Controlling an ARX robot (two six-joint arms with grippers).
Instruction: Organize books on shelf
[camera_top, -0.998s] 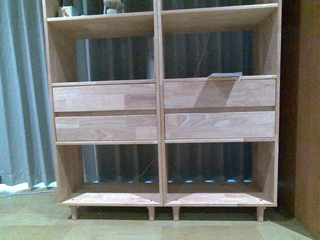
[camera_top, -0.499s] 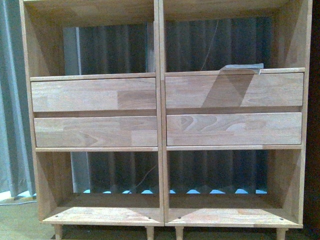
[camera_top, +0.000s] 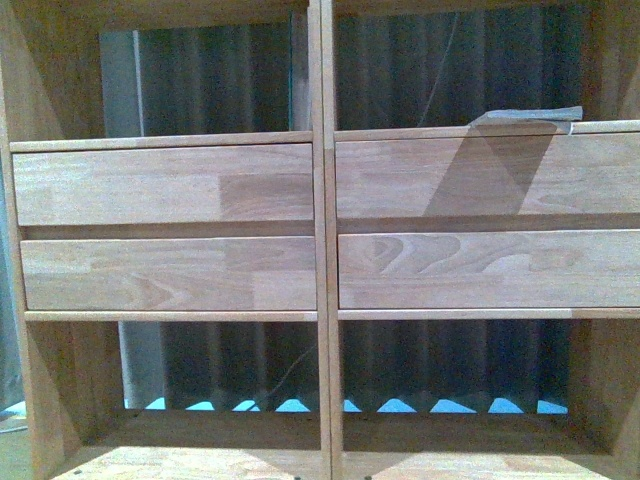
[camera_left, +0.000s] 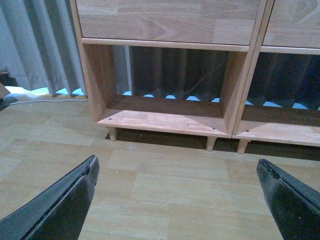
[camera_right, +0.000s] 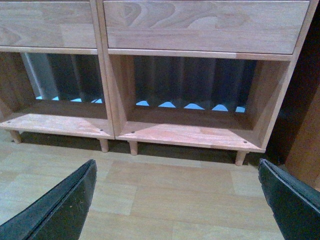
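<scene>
Left end effector (camera_left: 177, 165) spread wide, shelf (camera_left: 165, 122) ahead, apart

Dim, slightly soft views. A diagonal shadow falls across the shelf (camera_top: 322, 200); blue light glows beneath the curtain (camera_top: 420, 360) behind it.

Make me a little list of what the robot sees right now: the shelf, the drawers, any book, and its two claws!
shelf: light wood, fills the front view
drawers: four plain fronts, two on each side, all shut
thin pale flat thing: lies on the board above the upper right drawer; likely a book, cover not readable
left claw: open, holding nothing, above the floor
right claw: open, holding nothing
curtain: grey, hanging behind the shelf
</scene>
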